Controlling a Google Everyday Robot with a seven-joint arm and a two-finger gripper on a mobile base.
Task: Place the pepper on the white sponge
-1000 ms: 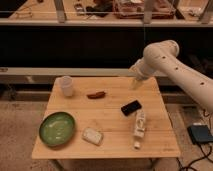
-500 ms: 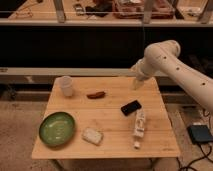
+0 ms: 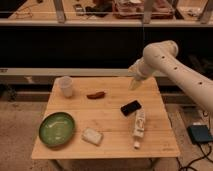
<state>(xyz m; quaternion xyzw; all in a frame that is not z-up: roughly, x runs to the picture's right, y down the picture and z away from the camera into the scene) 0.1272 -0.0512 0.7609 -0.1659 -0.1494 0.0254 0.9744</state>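
The pepper [image 3: 96, 94] is a small dark reddish-brown curved chili lying on the wooden table [image 3: 110, 117], toward the back centre. The white sponge [image 3: 92, 135] is an off-white rounded block near the front, just right of the green plate. My gripper [image 3: 134, 83] hangs from the white arm over the back right part of the table, well to the right of the pepper and above the table surface. Nothing shows in it.
A green plate [image 3: 56, 129] sits at the front left. A white cup [image 3: 66, 86] stands at the back left. A black phone-like object [image 3: 131, 107] and a long white bottle [image 3: 138, 127] lie on the right side. A dark shelf runs behind the table.
The gripper has barely moved. The objects on the table have not moved.
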